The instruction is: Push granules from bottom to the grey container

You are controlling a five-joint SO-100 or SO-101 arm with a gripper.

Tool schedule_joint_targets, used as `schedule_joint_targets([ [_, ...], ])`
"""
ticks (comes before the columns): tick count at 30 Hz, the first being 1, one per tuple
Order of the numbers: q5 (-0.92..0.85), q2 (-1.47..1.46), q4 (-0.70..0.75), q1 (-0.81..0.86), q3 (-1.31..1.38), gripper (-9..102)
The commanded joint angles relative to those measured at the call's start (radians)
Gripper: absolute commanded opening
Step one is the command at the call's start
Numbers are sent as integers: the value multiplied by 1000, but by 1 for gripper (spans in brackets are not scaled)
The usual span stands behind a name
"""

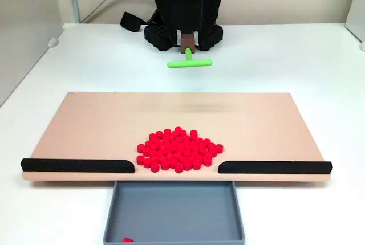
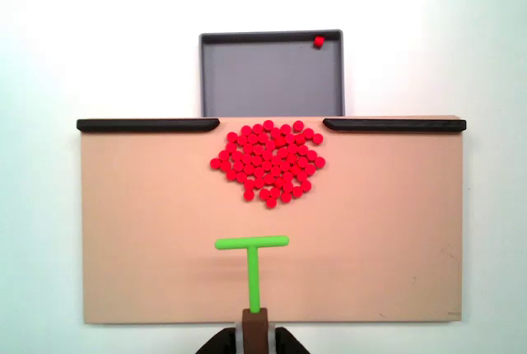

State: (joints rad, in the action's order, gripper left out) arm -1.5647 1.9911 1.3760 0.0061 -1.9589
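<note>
The granules (image 1: 178,149) (image 2: 268,162) lie in one dense red pile on the tan board (image 1: 85,125) (image 2: 140,222), in the gap between the two black strips. The grey container (image 1: 174,208) (image 2: 263,74) sits right against that gap, just off the board's edge. It holds one stray red pellet (image 1: 128,240) (image 2: 318,41) in a corner. My gripper (image 1: 188,43) (image 2: 254,323) is shut on a brown holder carrying the green T-shaped pusher (image 1: 189,61) (image 2: 252,244). The pusher hangs over the arm-side part of the board, well apart from the pile.
Black strips (image 1: 77,166) (image 1: 275,167) (image 2: 148,124) (image 2: 394,124) edge the board on either side of the gap. The arm's black base (image 1: 182,5) stands behind the board on the white table (image 1: 296,57). A cable (image 1: 74,5) runs at the back left.
</note>
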Motion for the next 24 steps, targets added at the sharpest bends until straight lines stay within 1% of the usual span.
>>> schedule_joint_targets([
  [1, 84, 11, -14, 26, 6, 0],
  [24, 72, 6, -3, 32, 6, 0],
])
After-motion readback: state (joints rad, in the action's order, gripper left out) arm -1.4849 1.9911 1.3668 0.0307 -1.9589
